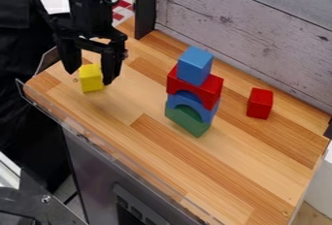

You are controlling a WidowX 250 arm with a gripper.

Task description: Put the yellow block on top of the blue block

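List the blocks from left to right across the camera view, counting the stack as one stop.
Yellow block → stack of blocks topped by a blue block → lone red block.

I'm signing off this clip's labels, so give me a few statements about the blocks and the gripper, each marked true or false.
1. The blue block is the top piece of the stack. True.
2. The yellow block is already on the blue block. False: it stands on the wooden surface, away from the stack.
3. The gripper's jaws are apart. True.
4. The green piece is the second from the top of the stack. False: it is at the bottom.
5. A loose red block stands apart from the stack. True.
6. The gripper hangs over the loose red block. False: it is at the yellow block.
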